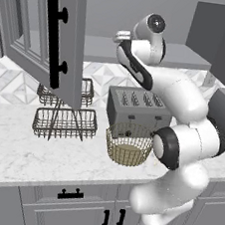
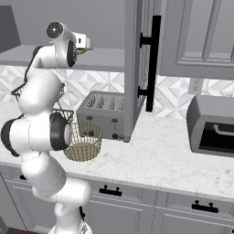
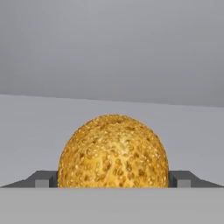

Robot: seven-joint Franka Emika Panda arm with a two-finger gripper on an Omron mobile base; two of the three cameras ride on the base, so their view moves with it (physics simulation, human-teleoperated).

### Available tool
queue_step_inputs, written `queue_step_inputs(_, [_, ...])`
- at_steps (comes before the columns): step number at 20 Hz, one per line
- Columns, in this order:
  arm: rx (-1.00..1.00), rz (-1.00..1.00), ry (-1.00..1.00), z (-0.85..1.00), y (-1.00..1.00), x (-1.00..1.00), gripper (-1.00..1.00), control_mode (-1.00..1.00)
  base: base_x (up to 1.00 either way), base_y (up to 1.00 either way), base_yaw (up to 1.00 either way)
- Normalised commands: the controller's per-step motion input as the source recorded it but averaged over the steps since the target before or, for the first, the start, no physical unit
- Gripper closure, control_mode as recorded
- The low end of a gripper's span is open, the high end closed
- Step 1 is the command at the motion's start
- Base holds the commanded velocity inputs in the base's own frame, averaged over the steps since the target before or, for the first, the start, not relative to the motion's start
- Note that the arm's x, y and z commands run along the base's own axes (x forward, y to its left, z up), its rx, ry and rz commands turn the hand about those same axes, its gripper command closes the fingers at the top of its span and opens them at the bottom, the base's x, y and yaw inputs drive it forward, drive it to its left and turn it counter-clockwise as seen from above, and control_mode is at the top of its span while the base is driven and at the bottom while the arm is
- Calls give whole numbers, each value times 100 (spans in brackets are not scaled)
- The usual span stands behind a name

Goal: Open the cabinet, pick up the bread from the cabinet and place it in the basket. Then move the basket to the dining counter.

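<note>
Cabinet (image 1: 69,38): door swung out toward the cameras, its long black bar handle (image 1: 53,39) at about 10 o'clock in the left base view; in the right base view the other open door stands edge-on at 1 o'clock. The interior grey shelf (image 1: 103,48) is exposed.

Arm: raised, with the wrist reaching into the cabinet opening at shelf level, at about 12 o'clock in the left base view and 11 o'clock in the right base view.

Hand (image 3: 113,183): spread wide. The two dark fingertips (image 3: 43,179) stand at 8 and 4 o'clock in the hand view, one on each side of the bread and just beside it. Whether they touch it cannot be told; no pinch is evident.

Bread (image 3: 113,153): a round, orange-yellow seeded bun, resting on the cabinet shelf, centred between the fingertips at 6 o'clock in the hand view. In the right base view a sliver of orange (image 2: 81,51) shows just in front of the wrist, on the shelf.

Basket (image 1: 127,145): gold-tan wire bowl with a solid tan bottom, upright on the marble surface (image 1: 23,158), directly in front of the toaster (image 1: 135,110) and below the open cabinet. It holds nothing visible.

Other items on the surface: a dark two-tier wire rack (image 1: 64,113) at 9 o'clock in the left base view, near the tiled backsplash; a grey toaster oven (image 2: 212,125) at 3 o'clock in the right base view, well apart from the basket.
</note>
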Motion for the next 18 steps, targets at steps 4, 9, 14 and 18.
queue_step_inputs(4, [0, -1, -13, 28, 0, -100, 100, -100, 0, 0, 0])
queue_step_inputs(9, [0, -1, -1, 56, 0, -100, 100, -100, 0, 0, 0])
queue_step_inputs(14, [0, 0, 3, 63, 0, -100, 100, -100, 0, 0, 0])
queue_step_inputs(18, [0, 0, 17, 23, 0, -100, 100, -100, 0, 0, 0])
